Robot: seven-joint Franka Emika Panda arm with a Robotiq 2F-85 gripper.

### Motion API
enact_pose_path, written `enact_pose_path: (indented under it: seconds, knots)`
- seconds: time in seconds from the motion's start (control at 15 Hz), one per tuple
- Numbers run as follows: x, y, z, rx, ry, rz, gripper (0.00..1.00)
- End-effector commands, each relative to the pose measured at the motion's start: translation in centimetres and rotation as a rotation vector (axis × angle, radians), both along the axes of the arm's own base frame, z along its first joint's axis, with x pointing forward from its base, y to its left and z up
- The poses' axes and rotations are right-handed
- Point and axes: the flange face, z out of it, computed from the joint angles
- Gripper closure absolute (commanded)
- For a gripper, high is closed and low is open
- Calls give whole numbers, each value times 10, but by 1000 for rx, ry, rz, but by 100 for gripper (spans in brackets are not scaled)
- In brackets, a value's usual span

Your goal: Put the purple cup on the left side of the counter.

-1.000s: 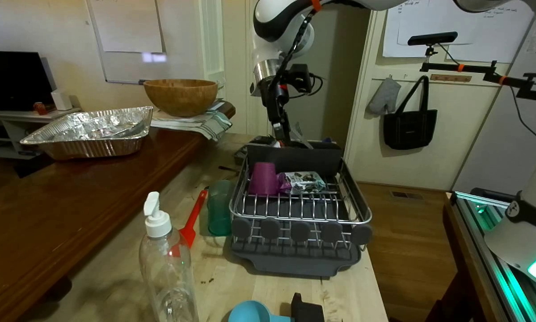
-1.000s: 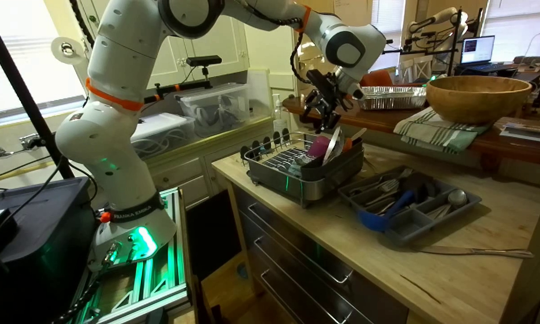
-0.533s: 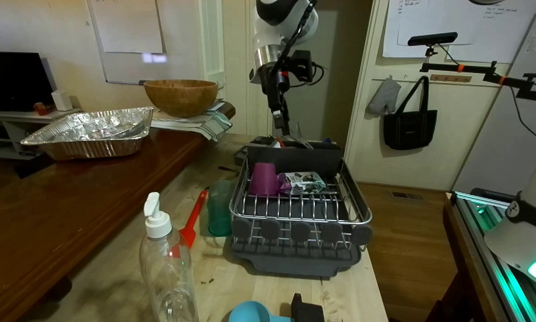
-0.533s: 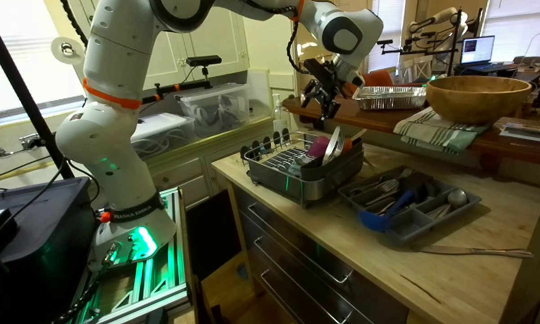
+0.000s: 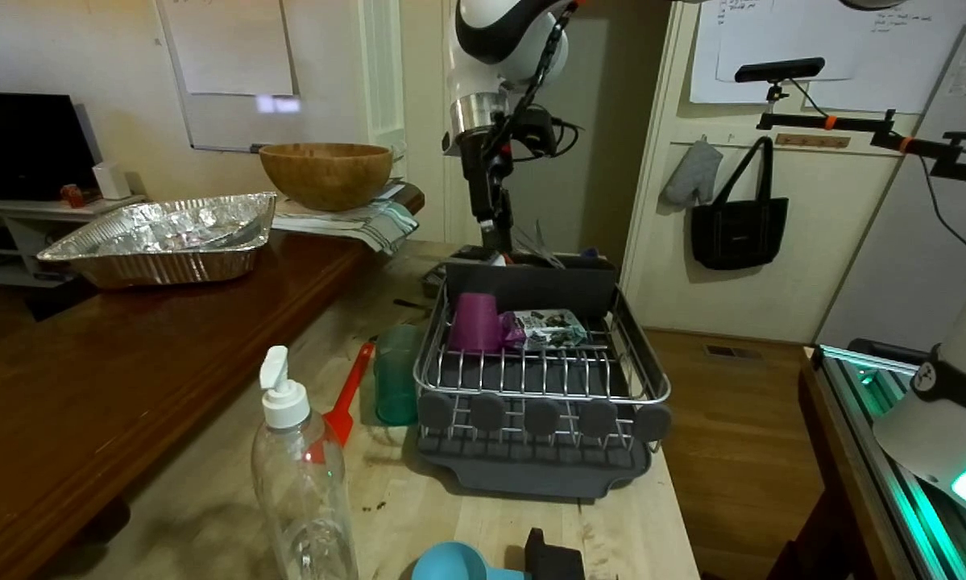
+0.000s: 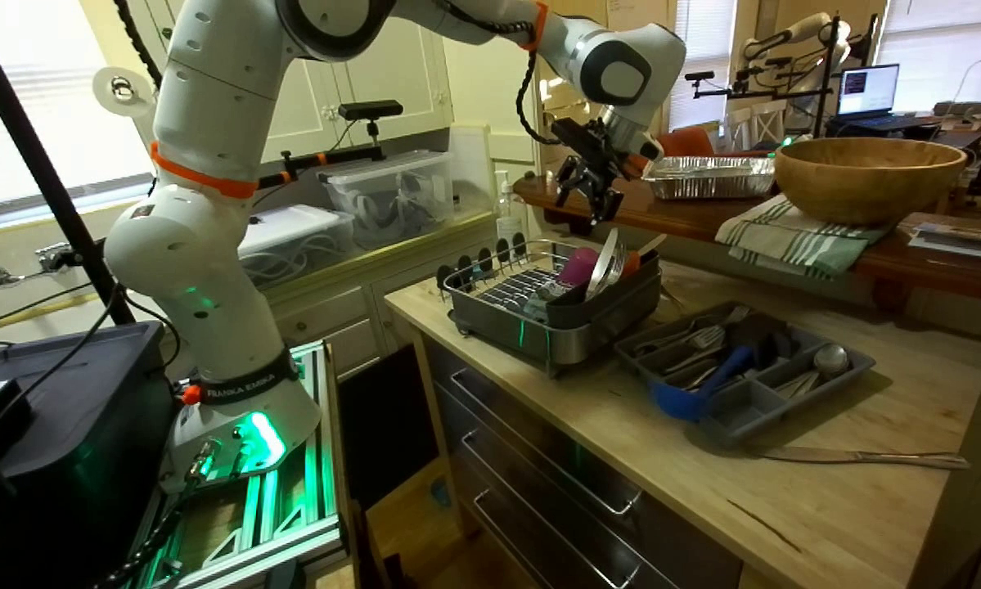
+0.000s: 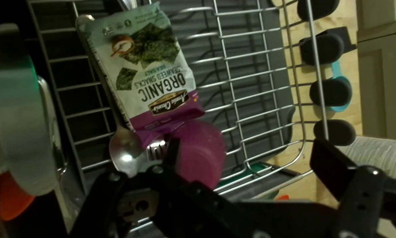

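Purple cup sat in dish rack, near rack's caddy, apparently mouth down, touching seaweed packet. Cup looked like thin plastic: probably light, stiff with slight give, rather slick, hard to break; lightly pinching opposite sides, clear of packet, seemed best hold. Claw hung above rack's caddy end, spread wide, nothing held. Rack also held spoon; caddy on rack's end carried metal utensils and orange piece. Past that end of rack, on counter, grey tray held forks and blue utensil.
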Motion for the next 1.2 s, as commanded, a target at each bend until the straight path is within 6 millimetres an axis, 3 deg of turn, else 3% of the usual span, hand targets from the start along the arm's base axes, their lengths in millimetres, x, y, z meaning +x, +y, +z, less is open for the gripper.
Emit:
enact_pose_path:
  seconds: [0.0,0.4,1.13]
  knots:
    - [2,0,-5,-11,-6,-11,0]
    - [9,0,-15,-63,-35,-56,0]
    - [29,0,-50,-88,-37,-170,0]
